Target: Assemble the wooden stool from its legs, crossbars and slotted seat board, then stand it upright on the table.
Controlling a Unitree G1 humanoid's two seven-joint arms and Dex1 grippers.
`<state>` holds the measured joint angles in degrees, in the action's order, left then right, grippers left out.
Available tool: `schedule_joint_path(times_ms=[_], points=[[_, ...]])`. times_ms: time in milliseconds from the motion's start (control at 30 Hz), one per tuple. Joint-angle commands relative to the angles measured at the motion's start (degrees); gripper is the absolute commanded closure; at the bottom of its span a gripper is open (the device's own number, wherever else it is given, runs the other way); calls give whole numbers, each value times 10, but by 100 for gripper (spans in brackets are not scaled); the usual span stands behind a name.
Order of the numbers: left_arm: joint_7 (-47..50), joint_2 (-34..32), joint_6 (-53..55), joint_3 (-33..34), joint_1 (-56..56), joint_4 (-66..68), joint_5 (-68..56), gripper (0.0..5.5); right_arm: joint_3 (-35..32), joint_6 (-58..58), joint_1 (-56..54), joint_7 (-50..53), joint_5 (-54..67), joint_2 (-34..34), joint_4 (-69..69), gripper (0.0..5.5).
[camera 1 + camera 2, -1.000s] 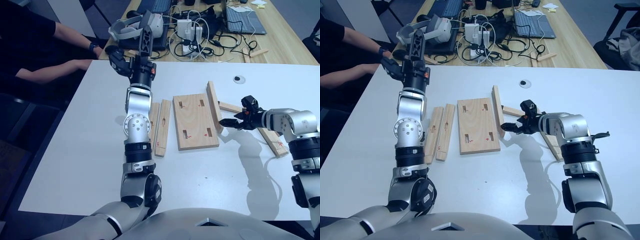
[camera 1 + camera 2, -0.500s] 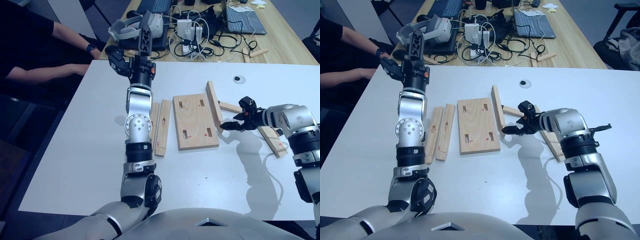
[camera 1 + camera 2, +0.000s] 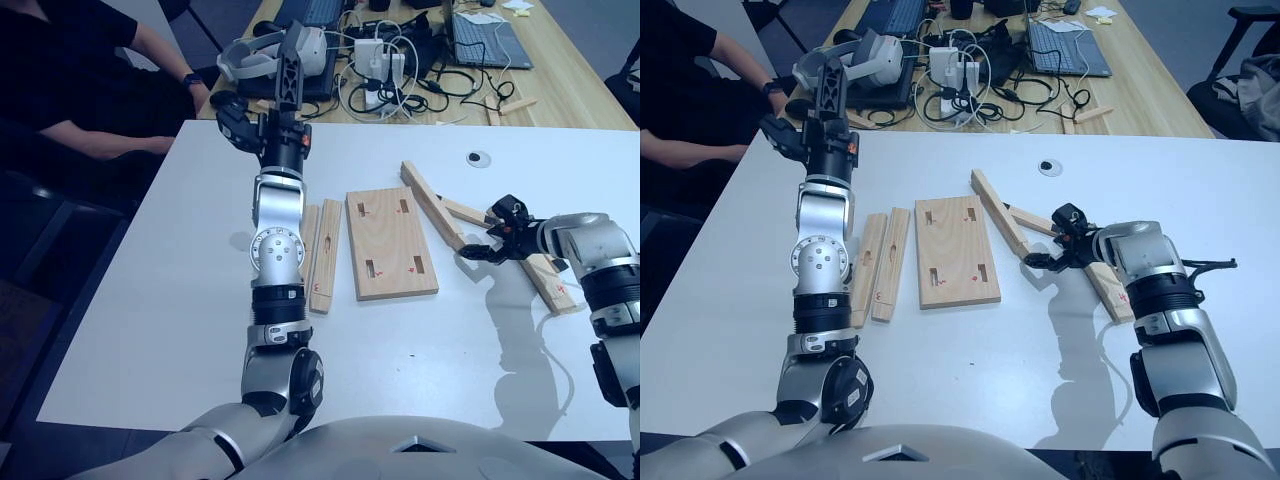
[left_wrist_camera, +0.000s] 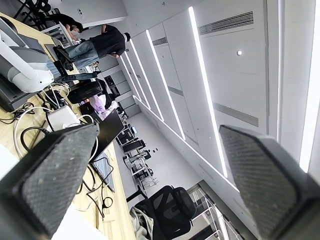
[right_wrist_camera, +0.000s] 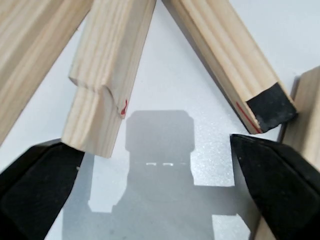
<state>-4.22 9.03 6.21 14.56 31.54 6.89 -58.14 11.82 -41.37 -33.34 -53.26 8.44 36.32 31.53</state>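
Right claw (image 5: 152, 150): fingers spread apart, clamped on nothing, bare white surface (image 3: 200, 300) between them. It sits low over the surface, just off the near end of a long leg (image 3: 433, 205), and now stands further to the robot's right than half a second ago.

The near end of that leg lies just beside one finger. A second ago the leg ran along the right edge of the slotted seat board (image 3: 390, 243). It now lies diagonally, its near end swung out to the right and clear of the board, its far end near the board's far right corner.

A short crossbar (image 3: 462, 212) with a black-capped end lies just right of the leg. Another leg (image 3: 548, 280) lies further right, partly under the right forearm.

The seat board lies flat mid-surface, position unchanged. Two further wooden pieces (image 3: 325, 255) lie side by side just left of it, one partly behind the left arm.

Left claw (image 4: 157, 130): fingers apart, empty, raised over the far left part of the surface, as before.
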Motion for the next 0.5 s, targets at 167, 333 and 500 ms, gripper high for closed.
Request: schedule_joint_path(times_ms=[167, 333, 500], points=[[4, 44, 10, -11, 15, -11, -2, 102, -43, 8, 9, 1, 18, -25, 19, 42], [8, 44, 13, -14, 13, -14, -3, 102, -36, 34, 5, -11, 10, -39, 48, 118], [11, 43, 18, -14, 15, -16, -5, 102, -43, 44, 6, -6, 7, -45, 55, 204]])
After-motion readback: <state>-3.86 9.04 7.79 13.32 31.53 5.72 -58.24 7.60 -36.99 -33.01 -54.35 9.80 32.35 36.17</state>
